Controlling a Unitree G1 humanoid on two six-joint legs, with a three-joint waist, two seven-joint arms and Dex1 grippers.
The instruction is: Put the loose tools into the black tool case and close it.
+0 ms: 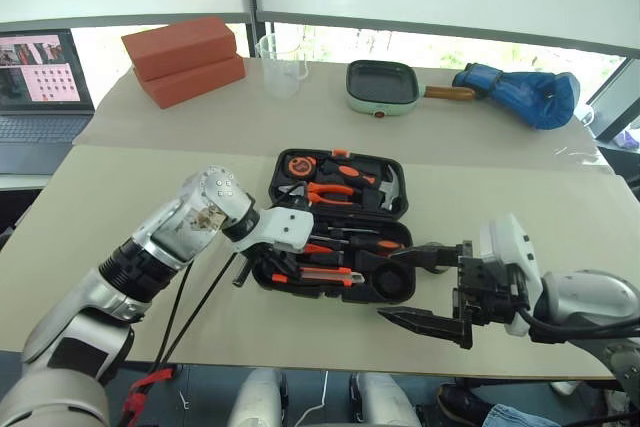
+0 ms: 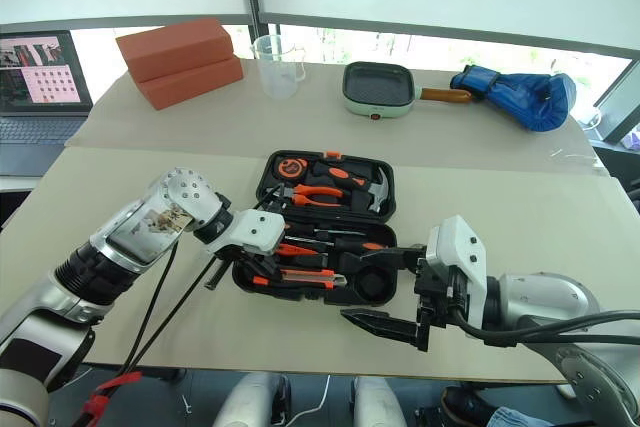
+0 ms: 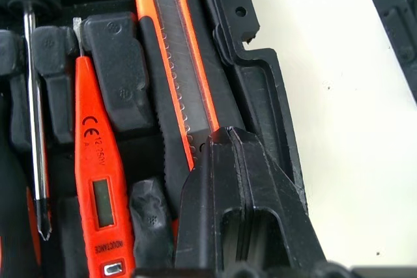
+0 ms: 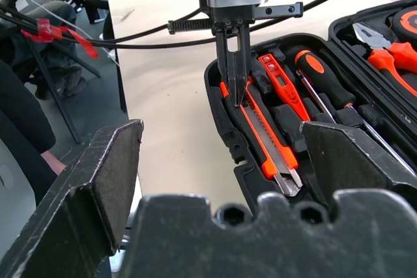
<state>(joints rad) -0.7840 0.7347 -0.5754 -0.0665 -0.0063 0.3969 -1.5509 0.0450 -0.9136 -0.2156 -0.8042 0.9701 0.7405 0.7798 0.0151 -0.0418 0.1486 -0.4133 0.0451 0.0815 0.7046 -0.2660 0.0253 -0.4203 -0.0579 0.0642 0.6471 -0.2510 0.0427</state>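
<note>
The black plastic hinged tool case point(image 1: 335, 227) lies open on the beige table point(image 1: 140, 207), tools seated inside. The left claw point(image 4: 236, 99), clenched, seems to press on the orange-and-black utility knife point(image 4: 264, 138). The right claw point(image 1: 418, 292) hangs released just beside the case; behind stand a green-rimmed square pan point(image 1: 381, 87) and red bricks point(image 1: 183, 59).

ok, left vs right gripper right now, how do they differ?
The left gripper has its fingers shut, tips pressed on the orange-and-black utility knife inside the black tool case; the right gripper stands wide open, holding nothing. Left points steeply down into the case, right nearly level beside it. Both have black fingers.
</note>
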